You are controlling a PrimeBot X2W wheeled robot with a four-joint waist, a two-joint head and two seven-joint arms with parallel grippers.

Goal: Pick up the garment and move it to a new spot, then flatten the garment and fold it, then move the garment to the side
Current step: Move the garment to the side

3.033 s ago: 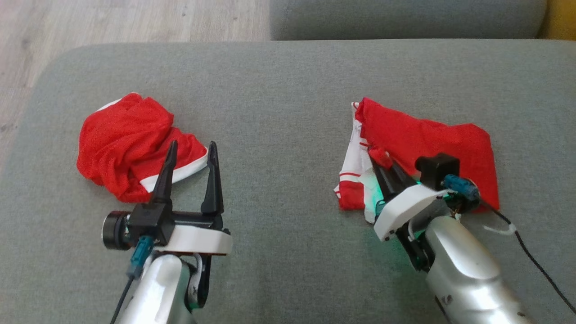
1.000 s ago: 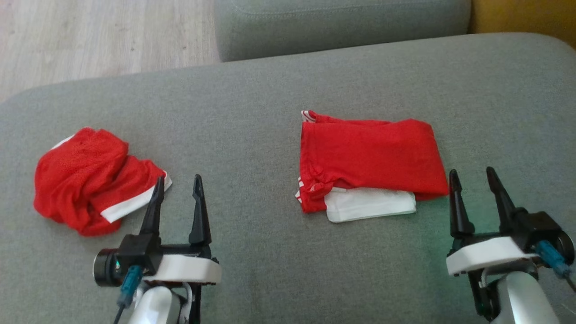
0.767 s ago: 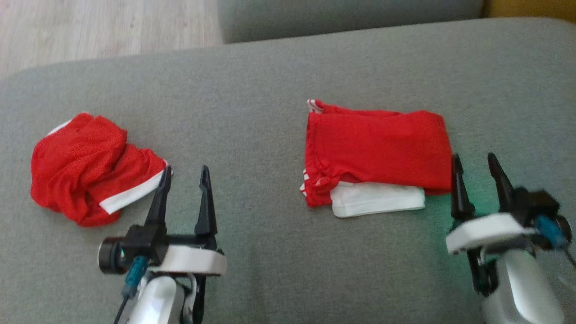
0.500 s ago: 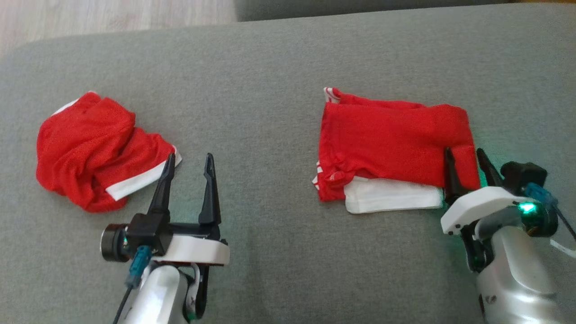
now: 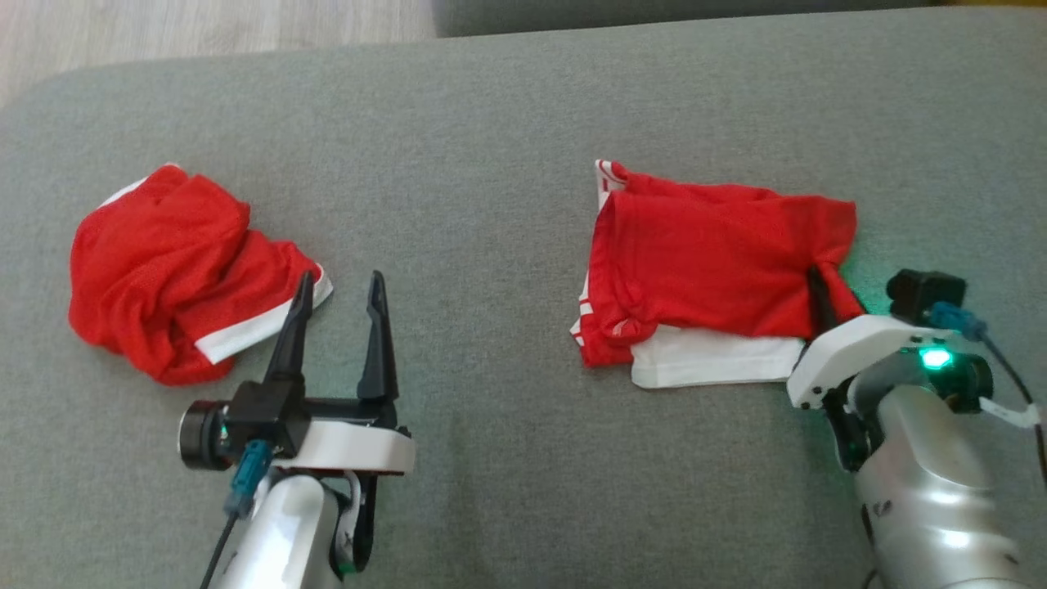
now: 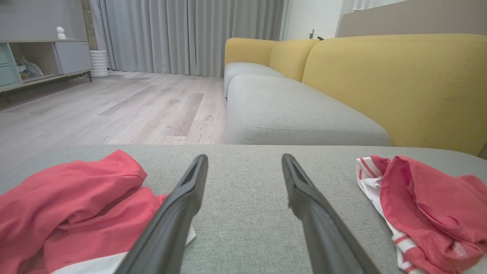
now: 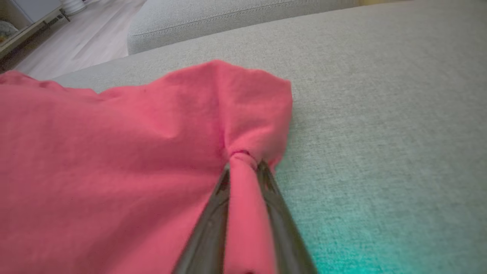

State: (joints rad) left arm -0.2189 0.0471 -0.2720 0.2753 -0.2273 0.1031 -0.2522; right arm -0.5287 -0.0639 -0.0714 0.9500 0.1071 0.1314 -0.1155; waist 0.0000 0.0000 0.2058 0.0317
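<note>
The folded red mesh garment (image 5: 712, 262) with white striped trim lies on the right half of the broad grey fabric cushion (image 5: 491, 123). A white layer (image 5: 712, 364) peeks out from under its near edge. Its right-hand edge is gathered into a small tuck, and the right gripper (image 5: 828, 286) is closed on that tuck. In the right wrist view the two dark fingers (image 7: 213, 217) stand narrow with a ridge of red cloth squeezed between them, and the fabric puckers toward the pinch. The rest of the garment rests on the cushion. A green light (image 5: 932, 357) glows on the right wrist and tints the cushion beside it.

The left gripper (image 5: 340, 282) sits over the cushion's left half, its fingers spread wide with nothing between them. In the head view its left finger crosses the white hem of a second, crumpled red mesh garment (image 5: 164, 262). This one lies in a heap near the cushion's left end, well apart from the folded one.

Beyond the cushion's far edge are a pale wooden floor (image 5: 204, 29) and, in the left wrist view, another grey seat cushion (image 6: 289, 114). That cushion has a mustard-yellow backrest (image 6: 399, 83), and grey curtains (image 6: 190, 34) hang behind.
</note>
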